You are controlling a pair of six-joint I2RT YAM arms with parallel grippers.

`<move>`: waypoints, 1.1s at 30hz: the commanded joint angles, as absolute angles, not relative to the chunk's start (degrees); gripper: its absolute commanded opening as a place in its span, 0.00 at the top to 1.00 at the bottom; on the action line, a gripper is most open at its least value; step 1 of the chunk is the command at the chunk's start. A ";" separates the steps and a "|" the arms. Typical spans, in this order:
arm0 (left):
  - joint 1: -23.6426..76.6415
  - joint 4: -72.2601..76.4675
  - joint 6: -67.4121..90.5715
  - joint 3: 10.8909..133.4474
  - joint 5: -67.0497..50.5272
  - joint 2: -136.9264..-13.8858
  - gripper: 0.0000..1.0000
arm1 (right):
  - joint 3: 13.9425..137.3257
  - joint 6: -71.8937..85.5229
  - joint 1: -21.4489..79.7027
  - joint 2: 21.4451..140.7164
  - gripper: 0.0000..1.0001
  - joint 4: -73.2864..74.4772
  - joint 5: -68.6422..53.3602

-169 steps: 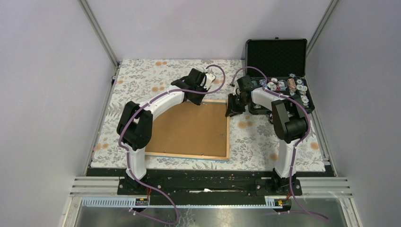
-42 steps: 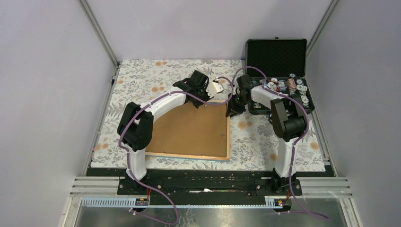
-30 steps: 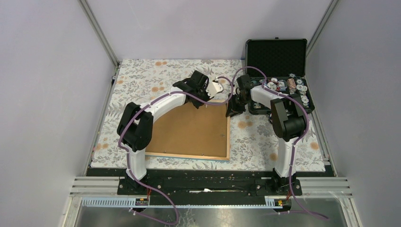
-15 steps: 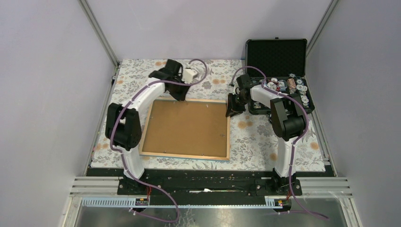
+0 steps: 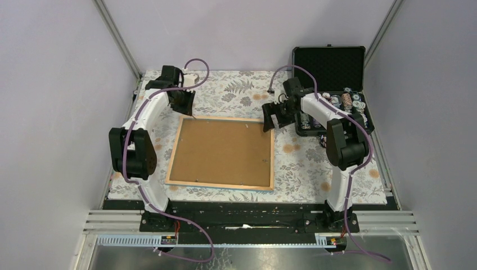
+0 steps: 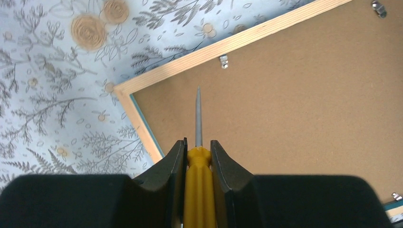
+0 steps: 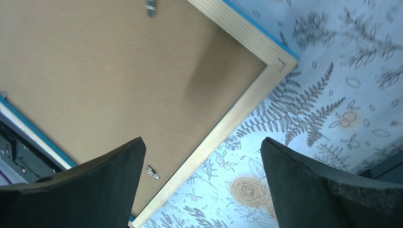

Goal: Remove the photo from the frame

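Note:
The frame (image 5: 219,184) lies face down on the floral cloth, its brown backing board (image 6: 304,95) up inside a pale wood rim (image 7: 237,114). The photo is hidden under that board. My left gripper (image 6: 198,145) is shut on a yellow-handled screwdriver (image 6: 198,185), whose grey shaft points over the board just inside the frame's far left corner. In the top view the left gripper (image 5: 184,106) sits at that corner. My right gripper (image 7: 202,140) is open and holds nothing, above the frame's far right corner (image 5: 271,120). Small metal tabs (image 6: 223,61) (image 7: 152,172) sit along the board's edge.
An open black case (image 5: 329,67) with several small round items in it stands at the back right, close behind the right arm. The floral cloth (image 5: 236,93) covers the table. Grey walls with metal posts close in the left, right and back sides.
My left arm has swung left with the screwdriver, from the middle of the frame's far edge to its far left corner. The right gripper has opened wide and shifted a little left and back.

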State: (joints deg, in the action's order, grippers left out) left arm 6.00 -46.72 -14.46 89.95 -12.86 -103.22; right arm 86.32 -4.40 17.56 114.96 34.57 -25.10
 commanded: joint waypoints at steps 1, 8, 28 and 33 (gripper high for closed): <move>4.41 -47.02 -11.58 91.26 -12.85 -100.42 1.00 | 91.09 -10.39 18.20 110.88 0.00 34.66 -30.85; 3.85 -44.76 -10.25 88.39 -15.00 -99.44 1.00 | 103.96 -11.09 22.50 121.10 0.00 32.50 -31.13; 4.44 -40.54 -3.59 83.30 -17.97 -96.59 1.00 | 119.93 -19.98 31.84 139.54 0.11 25.46 -24.74; 5.73 -38.63 -1.95 84.01 -17.70 -97.44 1.00 | 118.88 -21.95 32.32 140.60 0.25 24.19 -24.78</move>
State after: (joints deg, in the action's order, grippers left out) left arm 4.73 -42.26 -3.99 83.72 -16.34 -99.79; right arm 117.58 -19.11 31.94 140.27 26.37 -25.45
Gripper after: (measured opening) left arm 0.248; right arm 0.784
